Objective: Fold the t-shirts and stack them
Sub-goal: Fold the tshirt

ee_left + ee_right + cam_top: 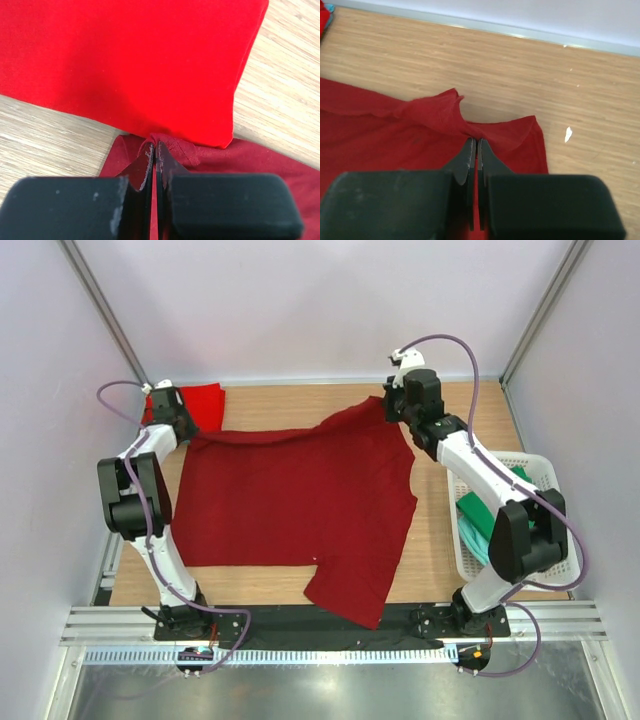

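A dark maroon t-shirt (290, 502) lies spread over the middle of the wooden table, one sleeve reaching the near edge. My left gripper (186, 436) is shut on its far left corner (170, 150), pinching a fold of cloth right beside a folded bright red t-shirt (135, 60) that sits at the far left (205, 400). My right gripper (392, 412) is shut on the far right edge of the maroon t-shirt (445, 120), where the cloth bunches up between the pads. Green and teal t-shirts (480, 520) lie in the basket on the right.
A white slatted basket (540, 468) stands at the right edge of the table. Grey walls enclose the table on three sides. A black strip and metal rail run along the near edge by the arm bases.
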Robot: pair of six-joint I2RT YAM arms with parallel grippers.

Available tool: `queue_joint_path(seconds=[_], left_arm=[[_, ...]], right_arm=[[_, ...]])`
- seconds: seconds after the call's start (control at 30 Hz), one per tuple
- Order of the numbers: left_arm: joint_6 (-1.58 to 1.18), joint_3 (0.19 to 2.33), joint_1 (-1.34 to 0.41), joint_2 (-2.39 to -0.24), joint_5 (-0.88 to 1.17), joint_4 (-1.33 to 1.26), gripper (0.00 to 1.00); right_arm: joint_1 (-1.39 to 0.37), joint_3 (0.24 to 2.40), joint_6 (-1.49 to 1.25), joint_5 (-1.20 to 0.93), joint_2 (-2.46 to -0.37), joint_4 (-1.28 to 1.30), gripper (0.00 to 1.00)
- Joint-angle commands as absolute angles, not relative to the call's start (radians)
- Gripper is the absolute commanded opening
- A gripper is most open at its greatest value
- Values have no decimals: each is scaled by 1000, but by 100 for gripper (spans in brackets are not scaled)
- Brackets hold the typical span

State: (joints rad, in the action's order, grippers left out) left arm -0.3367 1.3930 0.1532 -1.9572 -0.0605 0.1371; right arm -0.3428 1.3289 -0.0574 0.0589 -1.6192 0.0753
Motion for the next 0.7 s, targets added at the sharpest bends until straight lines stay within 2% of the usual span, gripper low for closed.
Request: queue_joint_path(seconds=[0.0,0.07,0.2,0.53,0.67], left_arm=[[-356,1443,175,-1956,-5,136,0],[-353,1445,182,-1956,20,144,0],[-356,1442,193,-1948,28,183,0],[-330,1394,204,-1873,6,232,0],[-301,1445,207,-1861,96,229,0]], right_arm=[[-341,1280,-136,14,-1522,132,1],[-342,1252,-170,-60,-1503,164,1],[-344,1178,-219,-61,-1448,193,1],[-342,1141,-226,-5,-1364,333,1],[-342,1120,-216,43,-1330,362,1]])
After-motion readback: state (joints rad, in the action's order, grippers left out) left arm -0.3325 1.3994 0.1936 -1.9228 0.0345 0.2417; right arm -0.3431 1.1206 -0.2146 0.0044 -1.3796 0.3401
